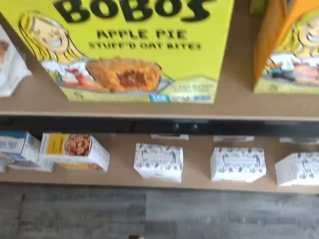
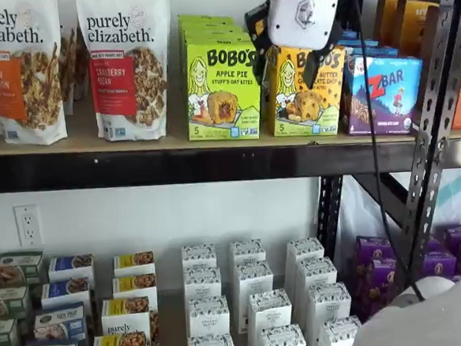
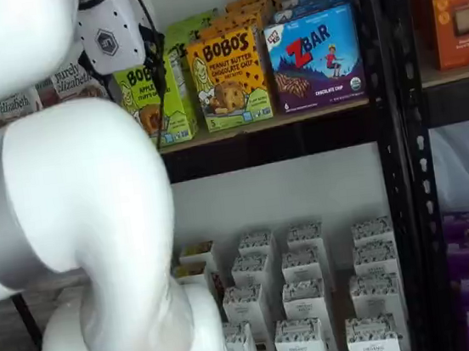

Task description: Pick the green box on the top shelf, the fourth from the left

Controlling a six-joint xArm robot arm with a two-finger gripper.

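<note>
Hovering before the long tan top shelf (image 2: 78, 140), the white black-fingered gripper (image 2: 290, 58), opening indiscernible, could catch the neighbouring yellow-orange carton (image 2: 305, 88) instead of the lime-green upright carton (image 2: 221, 90).

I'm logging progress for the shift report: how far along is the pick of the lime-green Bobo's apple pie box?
Done: the hand has reached top-shelf height, in front of the lime-green Bobo's box. In hand: nothing; the green box stands upright on the top shelf in its row, and the wrist view frames its front closely. Whether the fingers are open cannot be told. Left: line up, grip, and pull it out.
</note>
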